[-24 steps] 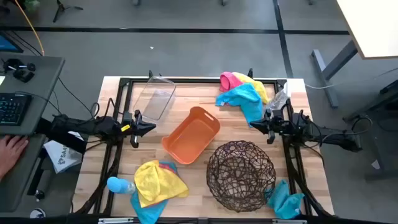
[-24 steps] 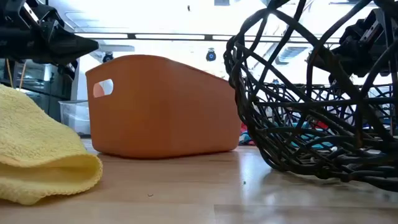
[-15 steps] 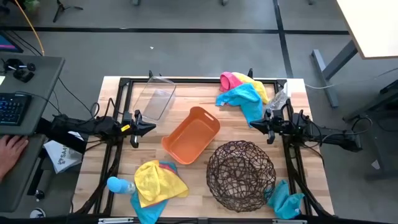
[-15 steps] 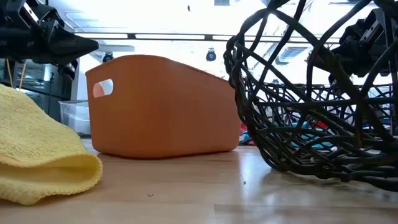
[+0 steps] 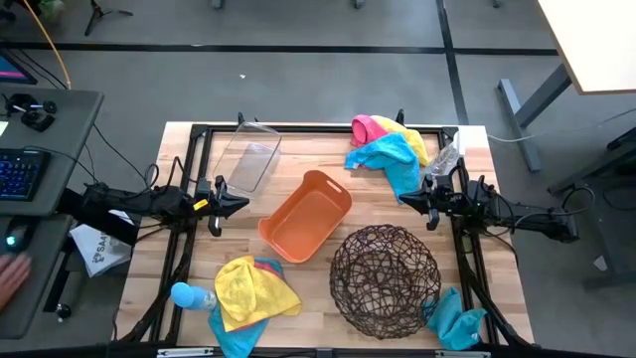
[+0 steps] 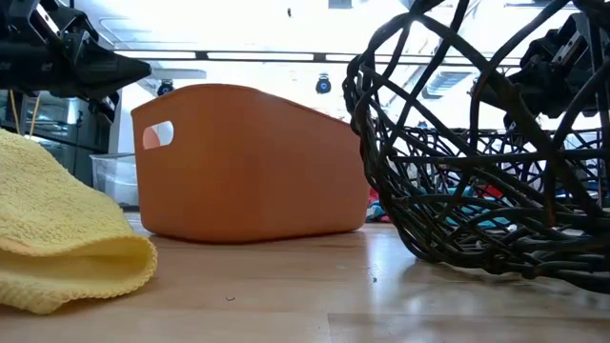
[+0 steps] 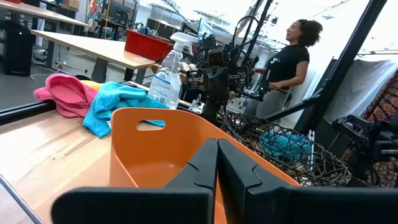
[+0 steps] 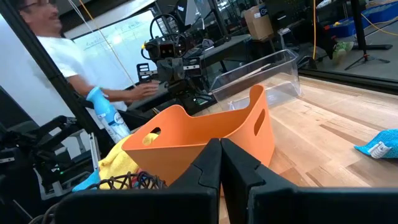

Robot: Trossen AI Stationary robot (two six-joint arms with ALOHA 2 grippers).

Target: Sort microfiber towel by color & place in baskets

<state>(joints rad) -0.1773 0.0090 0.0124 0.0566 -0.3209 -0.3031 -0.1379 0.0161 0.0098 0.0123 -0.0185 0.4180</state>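
Pink, yellow and sky blue towels (image 5: pixel 390 147) lie heaped at the far right of the table. A yellow towel over blue and pink ones (image 5: pixel 253 290) lies near the front left. One blue towel (image 5: pixel 455 320) sits at the front right corner. The clear bin (image 5: pixel 246 159), orange tub (image 5: pixel 306 214) and round wire basket (image 5: pixel 385 278) stand on the table. My left gripper (image 5: pixel 241 204) is shut, left of the orange tub. My right gripper (image 5: pixel 405 198) is shut, right of the tub, near the far heap.
A clear spray bottle (image 5: pixel 445 157) stands by the far right heap; a blue-capped bottle (image 5: pixel 189 295) stands by the front left pile. A black frame (image 5: pixel 318 129) rims the table. People stand beyond the table's side edges, one (image 7: pixel 286 62) past the right, another (image 8: pixel 62 56) past the left.
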